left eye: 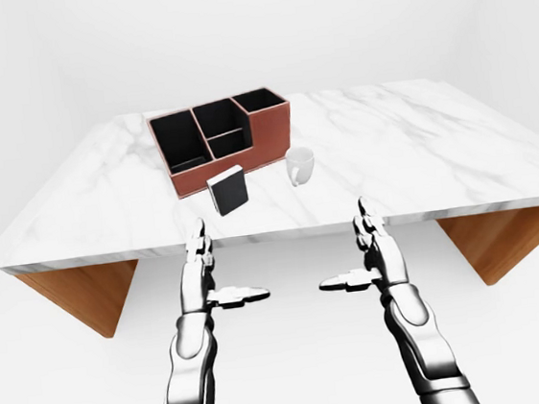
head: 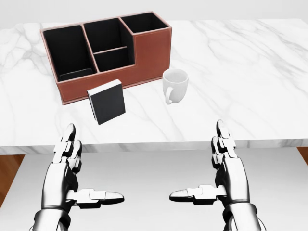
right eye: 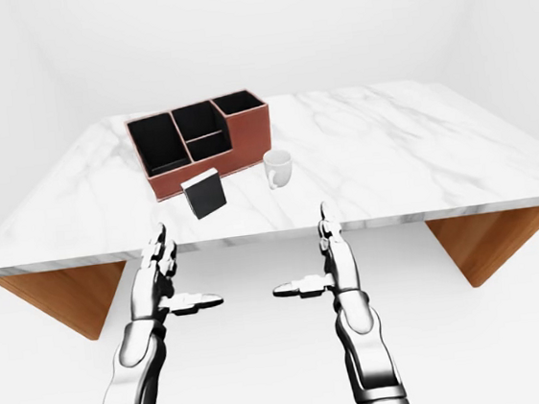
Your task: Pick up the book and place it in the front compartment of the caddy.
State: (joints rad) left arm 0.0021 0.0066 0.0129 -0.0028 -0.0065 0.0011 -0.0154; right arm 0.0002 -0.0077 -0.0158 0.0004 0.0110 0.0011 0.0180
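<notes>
A small dark book [head: 107,102] with a pale top edge stands upright on the marble table [head: 250,72], just below the caddy in the head view. The reddish-brown caddy [head: 149,53] has several black-lined compartments: a wide one at left, two small ones in the middle, a taller one at right. My left hand [head: 86,168] and right hand [head: 202,166] hover open below the table's near edge, fingers pointing up and thumbs pointing inward. Neither touches anything. The left hand is below and slightly left of the book.
A white mug [head: 174,84] stands to the right of the book, close to the caddy's lower right corner. The table rests on wooden supports [left eye: 86,294] at both ends. White floor lies under my hands.
</notes>
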